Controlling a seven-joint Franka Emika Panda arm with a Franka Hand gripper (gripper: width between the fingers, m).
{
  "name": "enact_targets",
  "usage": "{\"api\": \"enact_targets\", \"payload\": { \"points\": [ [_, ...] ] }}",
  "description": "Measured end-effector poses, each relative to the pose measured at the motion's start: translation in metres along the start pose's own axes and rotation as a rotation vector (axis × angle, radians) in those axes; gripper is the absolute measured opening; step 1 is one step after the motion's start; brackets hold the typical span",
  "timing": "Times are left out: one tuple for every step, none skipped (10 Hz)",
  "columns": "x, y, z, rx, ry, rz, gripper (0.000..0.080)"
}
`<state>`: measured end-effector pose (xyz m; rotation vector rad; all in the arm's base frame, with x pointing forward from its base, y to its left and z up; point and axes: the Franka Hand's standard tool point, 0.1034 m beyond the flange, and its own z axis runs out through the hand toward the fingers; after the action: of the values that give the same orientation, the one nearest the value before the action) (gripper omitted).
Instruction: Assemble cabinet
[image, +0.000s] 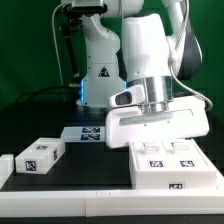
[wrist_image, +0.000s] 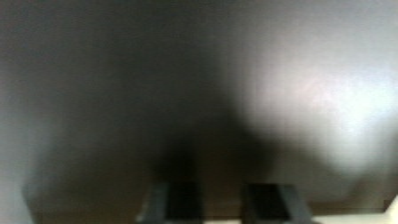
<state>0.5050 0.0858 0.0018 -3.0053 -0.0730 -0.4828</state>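
The cabinet body (image: 175, 168) sits at the table's (image: 95, 165) near edge, close to the corner on the exterior view's right, with tags on its upper face. A small block (image: 40, 155) lies well apart from it, near the same edge toward the exterior view's left corner and just beside the low white rim (image: 5, 168). Between them the black surface is bare, and the marker board (image: 85, 133) lies farther back. The end effector (image: 160, 143) is lowered just behind the cabinet body's far side, very close or touching. In the wrist view a dark blur fills most of the frame, with a pale patch at the right; two dark fingers (wrist_image: 178, 203) show with a narrow gap, but I cannot tell whether they grip anything.
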Motion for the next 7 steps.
{"api": "enact_targets", "payload": {
  "points": [
    [-0.001,0.001,0.0,-0.001,-0.002,-0.007,0.0026],
    [-0.001,0.001,0.0,-0.001,-0.002,-0.007,0.0026],
    [-0.001,0.001,0.0,-0.001,-0.002,-0.007,0.0006],
    [-0.001,0.001,0.0,-0.001,-0.002,-0.007,0.0002],
    [0.0,0.002,-0.002,-0.001,-0.004,-0.016,0.0002],
    [0.002,0.006,-0.015,-0.003,-0.014,-0.031,0.0004],
    [0.006,0.007,-0.029,-0.005,-0.014,-0.036,0.0004]
  ]
}}
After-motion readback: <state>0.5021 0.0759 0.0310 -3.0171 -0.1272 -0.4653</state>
